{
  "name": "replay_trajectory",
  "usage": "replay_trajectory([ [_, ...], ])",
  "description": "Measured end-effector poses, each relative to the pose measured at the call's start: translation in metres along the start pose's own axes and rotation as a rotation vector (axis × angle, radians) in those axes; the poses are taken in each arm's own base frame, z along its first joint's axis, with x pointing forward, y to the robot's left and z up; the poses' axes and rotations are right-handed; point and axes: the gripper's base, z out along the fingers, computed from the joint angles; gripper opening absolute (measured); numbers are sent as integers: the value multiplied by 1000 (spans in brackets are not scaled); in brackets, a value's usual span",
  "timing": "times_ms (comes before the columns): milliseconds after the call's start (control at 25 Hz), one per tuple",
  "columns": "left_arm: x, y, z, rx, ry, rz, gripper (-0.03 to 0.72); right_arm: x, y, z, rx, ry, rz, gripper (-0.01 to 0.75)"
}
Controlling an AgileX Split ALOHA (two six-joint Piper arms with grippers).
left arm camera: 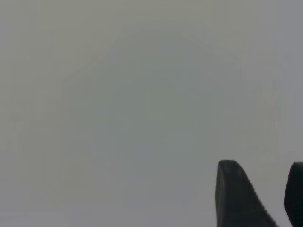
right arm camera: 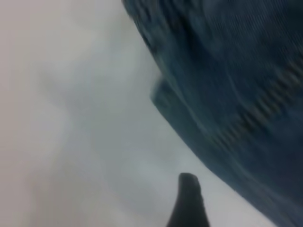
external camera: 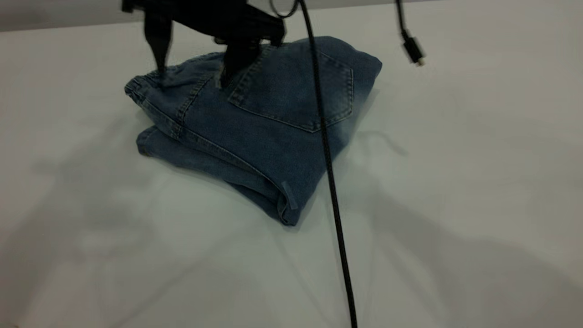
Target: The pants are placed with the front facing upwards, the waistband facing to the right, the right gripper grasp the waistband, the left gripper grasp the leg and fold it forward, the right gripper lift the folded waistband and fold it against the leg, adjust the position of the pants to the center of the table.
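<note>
The pants (external camera: 273,114) lie folded in a thick bundle on the white table (external camera: 455,182), a patch pocket facing up. The gathered waistband (external camera: 145,89) forms the bundle's left end. My right gripper (external camera: 196,68) comes down from above with its wedge fingers spread wide, open, one tip at the waistband edge and the other on the denim by the pocket. In the right wrist view one finger (right arm camera: 189,198) shows over bare table beside the pants (right arm camera: 236,94). My left gripper (left arm camera: 262,168) is open over bare table (left arm camera: 118,118), away from the pants.
A black braided cable (external camera: 330,182) hangs across the pants and the table's front. A second cable ends in a loose plug (external camera: 412,48) at the upper right. Bare tabletop surrounds the bundle on all sides.
</note>
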Motion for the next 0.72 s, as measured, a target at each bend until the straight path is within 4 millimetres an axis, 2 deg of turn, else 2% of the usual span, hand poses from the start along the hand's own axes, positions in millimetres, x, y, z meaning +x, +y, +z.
replay_trajectory([
  [200,-8,4,-7,-14,-20,4,258,-19,11,5,-38,-65,77,417],
  [360,-15,7,-13,-27,-39,7,258,-24,-4,23,21,-8,99,410],
  [560,-20,10,-17,-36,-53,11,258,-19,-21,48,119,50,97,409],
  [720,-25,12,-21,-44,-66,13,258,-16,-30,60,163,53,145,407],
])
